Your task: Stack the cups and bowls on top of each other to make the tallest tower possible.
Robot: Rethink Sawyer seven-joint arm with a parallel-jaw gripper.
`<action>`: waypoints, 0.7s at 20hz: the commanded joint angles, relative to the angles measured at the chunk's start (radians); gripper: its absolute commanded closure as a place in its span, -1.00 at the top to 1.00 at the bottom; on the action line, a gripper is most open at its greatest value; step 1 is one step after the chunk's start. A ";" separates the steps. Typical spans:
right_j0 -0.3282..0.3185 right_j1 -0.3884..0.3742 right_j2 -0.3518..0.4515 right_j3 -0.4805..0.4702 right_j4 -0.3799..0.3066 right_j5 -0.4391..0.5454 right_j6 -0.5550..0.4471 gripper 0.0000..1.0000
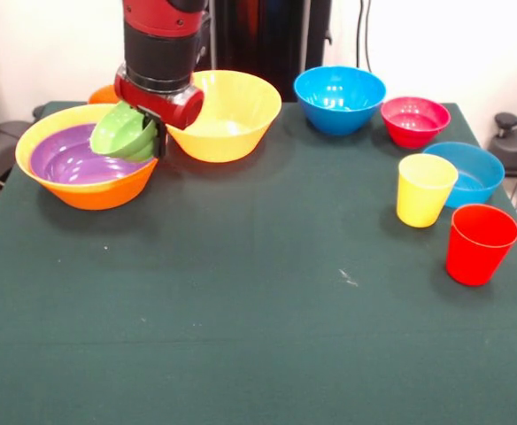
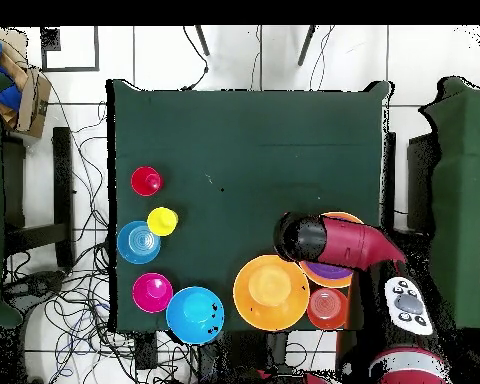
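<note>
Presently the tool (image 1: pixel 143 133) grips the small green bowl (image 1: pixel 124 133), tilted on its side, over the tower (image 1: pixel 86 190). That tower consists of the wide purple bowl (image 1: pixel 68 158) nested inside a large yellow-orange bowl (image 1: pixel 108 192), standing at about 9 o'clock on the tabletop (image 1: pixel 241 310) in the front view.

Just beside it, toward 12 o'clock, the second large yellow-orange bowl (image 1: pixel 227 115) stands empty. Further round, at roughly 1 o'clock, sits a deep blue bowl (image 1: pixel 339 99), with the pink-red bowl (image 1: pixel 414 120) just beside it. At 3 o'clock lie the shallower blue bowl (image 1: pixel 471 173), the yellow cup (image 1: pixel 425 190) and the red cup (image 1: pixel 480 243), all upright and empty.

From the front, only a sliver of the small orange bowl (image 1: pixel 104 93) shows behind the arm. The overhead view shows it whole (image 2: pixel 327 307), at the tabletop edge beside the tower. Conversely, from overhead the arm (image 2: pixel 344 243) covers the tool and the green bowl, and most of the purple bowl (image 2: pixel 329 270).
</note>
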 commanded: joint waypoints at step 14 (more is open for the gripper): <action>-0.193 -0.031 0.181 0.080 -0.185 -0.071 -0.117 -1.00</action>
